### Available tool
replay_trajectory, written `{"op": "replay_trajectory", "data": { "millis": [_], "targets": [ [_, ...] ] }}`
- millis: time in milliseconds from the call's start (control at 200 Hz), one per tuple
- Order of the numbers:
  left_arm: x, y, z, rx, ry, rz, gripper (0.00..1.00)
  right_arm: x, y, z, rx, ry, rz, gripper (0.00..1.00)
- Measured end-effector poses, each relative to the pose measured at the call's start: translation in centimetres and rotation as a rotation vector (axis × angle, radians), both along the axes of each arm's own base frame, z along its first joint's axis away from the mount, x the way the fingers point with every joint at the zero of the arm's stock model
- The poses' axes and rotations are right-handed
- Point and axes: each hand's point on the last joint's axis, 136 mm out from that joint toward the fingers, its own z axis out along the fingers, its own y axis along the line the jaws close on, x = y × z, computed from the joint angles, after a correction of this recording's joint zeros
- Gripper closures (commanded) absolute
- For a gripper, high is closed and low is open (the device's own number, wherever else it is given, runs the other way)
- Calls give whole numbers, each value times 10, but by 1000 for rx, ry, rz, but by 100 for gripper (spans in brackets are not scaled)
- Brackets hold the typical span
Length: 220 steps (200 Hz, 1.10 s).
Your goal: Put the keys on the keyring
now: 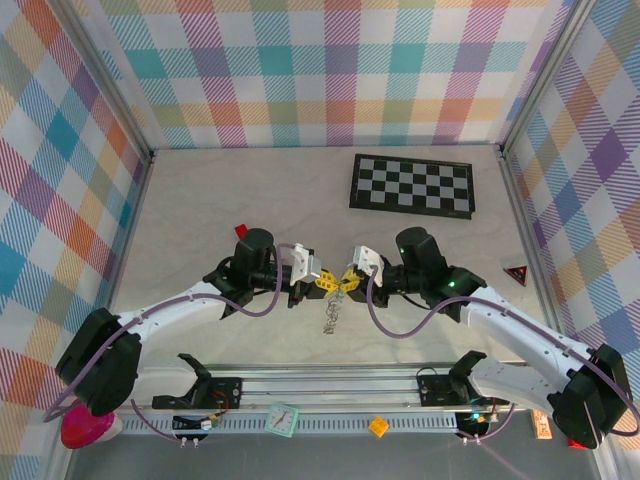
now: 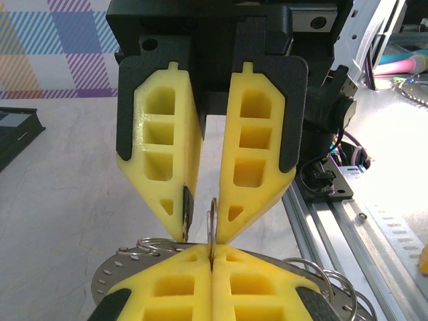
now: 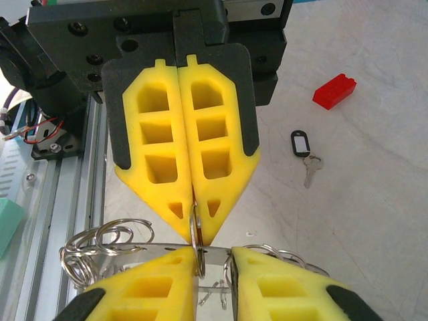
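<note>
While a small red plastic block (image 1: pixel 240 230) lay left of the middle of the pale worktop (image 1: pixel 190 200), partly behind the left arm, a tiny silver metal key with a black plastic tag (image 3: pixel 301 143) lay flat on the worktop near that block, well apart from both grippers. Over the middle of the worktop, closer to its near edge than its far edge, the left gripper (image 1: pixel 323 283) reached in from the left. Its yellow foam fingers (image 3: pixel 160 154) were pressed together, pinching one thin wire loop that stood upright between their tips. That loop belonged to the floppy silvery-grey metal keyring (image 1: pixel 333 315), a flat perforated plate fringed with many small wire loops, which spread out beneath and between the two sets of fingertips. The plate was held up off the worktop. Just to the right, the right gripper (image 1: pixel 351 284) faced the left one tip to tip. Its own yellow foam fingers (image 2: pixel 257 147) were slightly spread, and the pinched loop stood in the narrow gap between them. Farther right, a black-and-white chequered board (image 1: pixel 411 184) lay near the worktop's far right corner, and a small red triangular piece (image 1: pixel 515 274) sat by the right edge
</note>
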Motion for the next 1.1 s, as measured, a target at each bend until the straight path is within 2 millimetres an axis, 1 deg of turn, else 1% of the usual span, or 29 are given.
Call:
{"op": "replay_trajectory", "data": {
  "millis": [320,360,440,525,590,625,665,710,745,815,945,1030,1100],
  "targets": [
    [0,0,-2,5,7,0,100,0,1,-2,-1,12,3,81],
    [1,0,-3,6,10,1,100,1,1,-3,-2,14,3,83],
    [1,-1,-4,9,13,1,100,0,2,-3,-1,21,5,89],
    [2,-1,-5,11,15,4,100,-1,2,-4,-1,23,16,100],
    [3,-1,-7,14,19,6,100,-1,2,-5,-2,26,14,100],
    [3,-1,-7,15,19,6,94,-1,2,-5,-4,27,13,100],
    [3,-1,-7,15,17,8,86,-1,1,-6,-8,26,13,100],
    [4,-1,-7,18,23,16,72,-1,1,-6,-9,22,13,100],
    [5,-1,-7,19,18,21,63,-1,1,-7,-15,18,11,100],
    [6,0,-7,25,19,38,53,2,-2,-11,-38,1,3,100],
    [7,7,1,29,-3,96,43,5,-11,-22,-110,-36,-15,100],
    [9,17,13,17,-33,171,40,6,-16,-28,-150,-67,-19,100],
    [16,27,21,8,-38,271,40,7,-19,-30,-172,-91,-18,100]
  ]
}}
